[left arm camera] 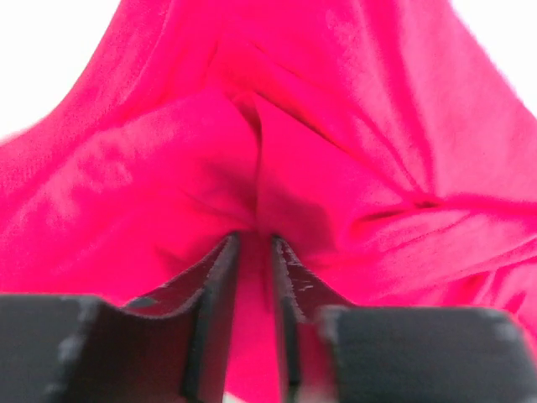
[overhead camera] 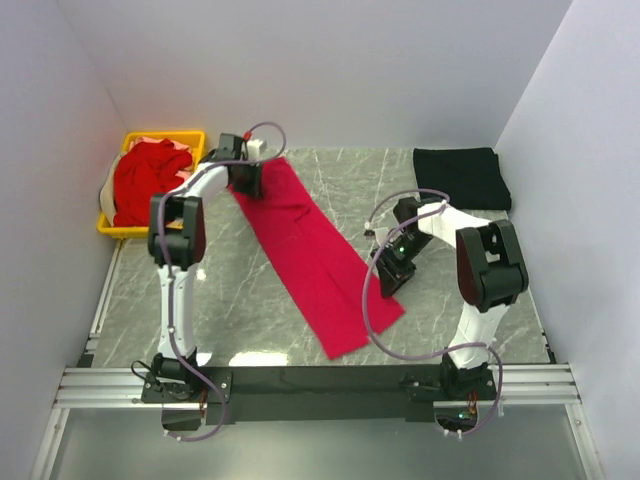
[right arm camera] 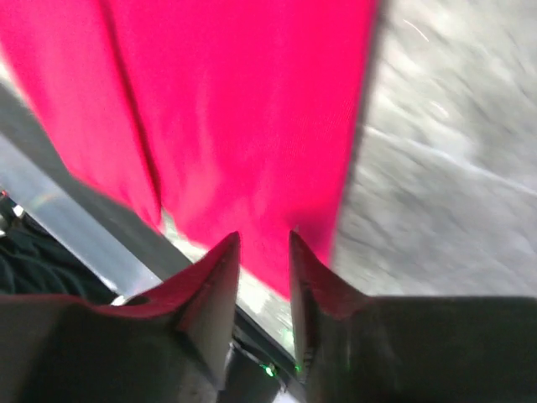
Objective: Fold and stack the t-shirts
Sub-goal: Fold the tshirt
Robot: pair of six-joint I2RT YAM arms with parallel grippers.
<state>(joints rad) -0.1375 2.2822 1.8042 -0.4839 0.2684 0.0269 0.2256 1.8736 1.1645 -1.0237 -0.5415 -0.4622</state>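
- Lying as a long strip, the red t-shirt (overhead camera: 318, 255) runs diagonally from the surface's (overhead camera: 230, 290) far-left corner toward the near edge.
- The left gripper (left arm camera: 254, 241) is over its bunched far end, jaws slightly open.
- The right gripper (overhead camera: 390, 278) hangs at the strip's right edge, jaws narrow; whether cloth is caught cannot be told.
- A clean fold likely needs both ends lifted level, edges matched.
- A folded black t-shirt (overhead camera: 460, 178) sits at the far-right corner.
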